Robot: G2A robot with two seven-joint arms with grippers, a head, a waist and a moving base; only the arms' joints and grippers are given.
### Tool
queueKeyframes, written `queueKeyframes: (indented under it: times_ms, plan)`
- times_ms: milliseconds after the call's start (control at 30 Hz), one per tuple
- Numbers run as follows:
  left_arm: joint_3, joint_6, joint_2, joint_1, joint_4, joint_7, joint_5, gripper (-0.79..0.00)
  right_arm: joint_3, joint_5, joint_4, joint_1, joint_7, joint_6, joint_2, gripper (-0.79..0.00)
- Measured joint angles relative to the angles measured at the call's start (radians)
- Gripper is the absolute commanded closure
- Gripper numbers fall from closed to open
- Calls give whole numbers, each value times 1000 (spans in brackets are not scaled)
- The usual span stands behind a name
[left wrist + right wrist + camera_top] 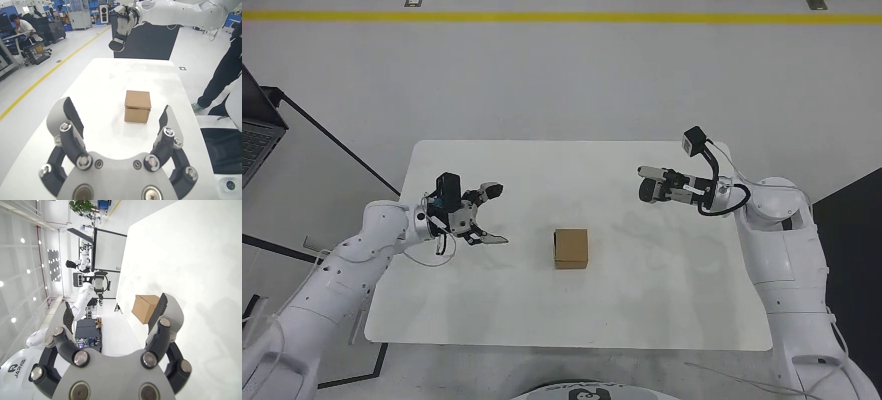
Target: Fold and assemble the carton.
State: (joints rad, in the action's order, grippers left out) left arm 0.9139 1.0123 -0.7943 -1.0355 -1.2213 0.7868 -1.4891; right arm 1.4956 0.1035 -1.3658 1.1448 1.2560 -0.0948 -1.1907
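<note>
A small brown carton [571, 248] stands closed as a cube near the middle of the white table [542, 170]. In the left wrist view the carton [137, 106] has its top flap down with a thin gap along the near edge. My left gripper [490, 213] hangs open to the carton's left, apart from it, with nothing between its fingers; the left gripper [117, 111] faces the carton. My right gripper [645, 184] is open above the table's far right part, clear of the carton [145, 308]. The right gripper [115, 311] holds nothing.
A laptop [257, 125] sits at the left edge, off the table. A dark panel [145, 41] stands beyond the table's far end. A person's legs [217, 79] stand on the floor beside the table.
</note>
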Motion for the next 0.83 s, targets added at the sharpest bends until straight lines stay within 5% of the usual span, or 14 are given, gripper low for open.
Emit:
queueKeyframes:
  times_ms: [167, 833]
  plan:
    - [39, 0, 33, -28, -38, -25, 30, -784, 0, 0, 0, 0, 0, 0, 0, -784]
    - [38, 0, 32, -27, -37, -24, 30, -784, 0, 0, 0, 0, 0, 0, 0, -784]
